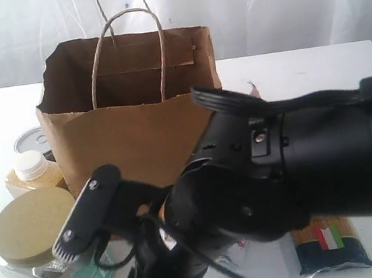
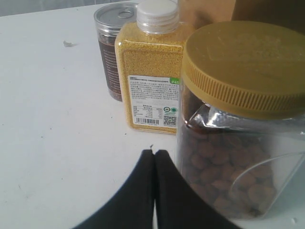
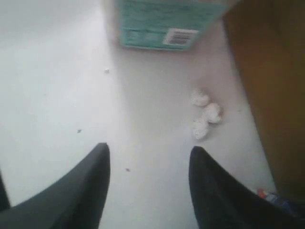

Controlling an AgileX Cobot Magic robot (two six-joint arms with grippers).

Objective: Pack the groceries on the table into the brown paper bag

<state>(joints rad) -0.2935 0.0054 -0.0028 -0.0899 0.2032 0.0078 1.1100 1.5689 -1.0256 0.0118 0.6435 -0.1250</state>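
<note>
The white table [image 1: 300,71] carries everything. The bag [image 1: 131,132] stands upright near its middle, mouth open and handles up; only its inner walls show from the exterior view, so I cannot tell what it holds. A black arm [image 1: 298,166] reaches in from the right across the front of the bag and hides much of the table there.

The right gripper [image 3: 148,149] hangs over bare table with its fingers spread apart and nothing between them; the bag's wall is just beside it. The left gripper [image 2: 154,157] has its fingers pressed together on nothing, its tips just beside the jar [image 2: 238,143].

The jar stands left of the bag, tan lid on, filled with brown nuts. The spaghetti [image 1: 331,243] lies flat at the front right, partly under the arm. The bottle [image 2: 150,81], capped and full of yellow grain, stands behind the jar, touching or nearly touching the can [image 2: 109,52], which shows dark contents under a pull-tab lid. The jar sits on the table ahead of the right gripper. Three white lumps [image 3: 205,114] lie between the jar and that gripper, near the bag.
</note>
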